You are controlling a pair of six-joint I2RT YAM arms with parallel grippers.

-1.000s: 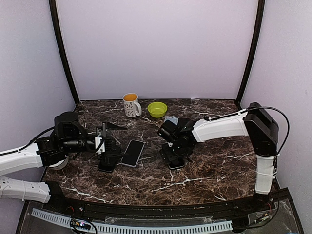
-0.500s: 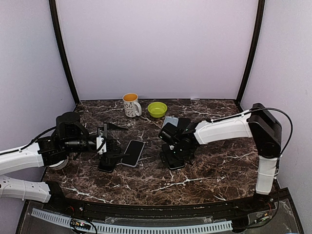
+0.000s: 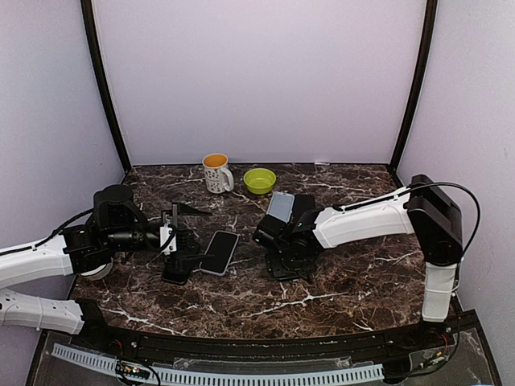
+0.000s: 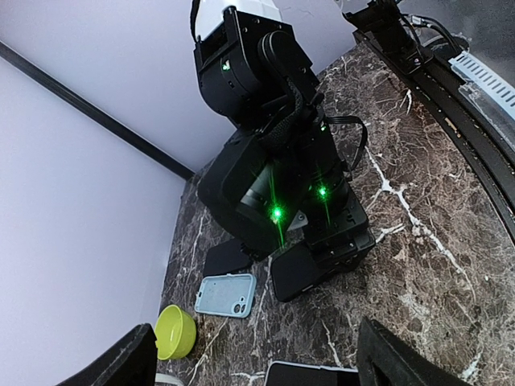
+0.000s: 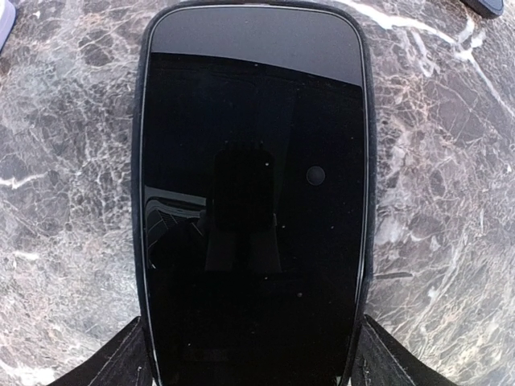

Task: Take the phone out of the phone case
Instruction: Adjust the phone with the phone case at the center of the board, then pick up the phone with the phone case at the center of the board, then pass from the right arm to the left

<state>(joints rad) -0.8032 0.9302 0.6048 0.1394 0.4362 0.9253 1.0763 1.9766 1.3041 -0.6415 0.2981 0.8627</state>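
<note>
A black phone in a dark case (image 5: 253, 185) lies screen-up on the marble table. My right gripper (image 5: 253, 354) straddles its near end, with a finger (image 5: 121, 358) pressed against each long side. In the top view this gripper (image 3: 288, 256) is low over the phone (image 3: 283, 268). The left wrist view shows the same phone (image 4: 310, 269) under the right wrist. My left gripper (image 3: 173, 235) is open and empty, hovering beside a second phone with a pale rim (image 3: 220, 252). Its fingers (image 4: 113, 362) are spread wide.
An empty light blue case (image 3: 280, 206) lies behind the right gripper, also seen in the left wrist view (image 4: 227, 294). A flat black item (image 3: 175, 273) lies under the left gripper. A white mug (image 3: 216, 172) and a green bowl (image 3: 259, 179) stand at the back.
My right gripper has shifted slightly toward the front over the black phone, uncovering more of the light blue case. The left arm has hardly moved.
</note>
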